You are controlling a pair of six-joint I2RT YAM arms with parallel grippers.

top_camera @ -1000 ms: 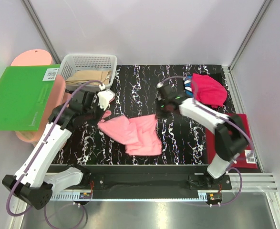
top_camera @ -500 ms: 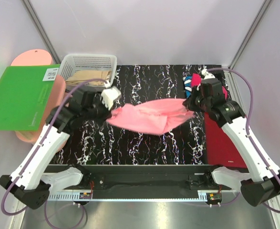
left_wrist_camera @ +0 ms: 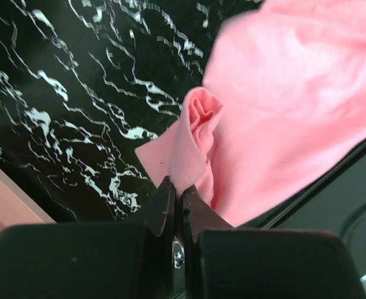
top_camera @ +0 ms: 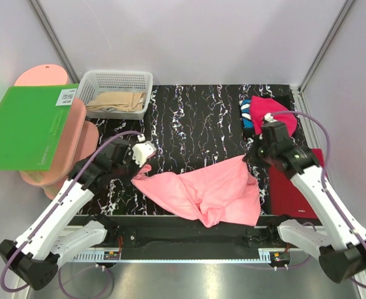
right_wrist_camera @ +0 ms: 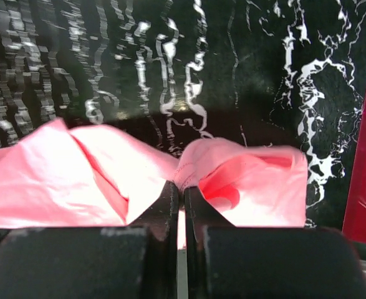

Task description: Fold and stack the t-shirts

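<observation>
A light salmon-pink t-shirt hangs stretched between both grippers over the near part of the black marbled table, drooping past the front edge. My left gripper is shut on its left corner. My right gripper is shut on its right corner. In each wrist view the jaws pinch a bunched fold of pink cloth. A magenta t-shirt lies crumpled at the back right, with a bit of blue t-shirt showing at its left.
A white basket with beige cloth stands at the back left. A flat green board rests on pink boards left of the table. A dark-red board lies along the right edge under my right arm.
The left gripper has pulled the pink t-shirt slightly toward the near edge and lower, the right one up and to the right. A second ago it hung narrower over mid-table; now it spreads wide between them.
</observation>
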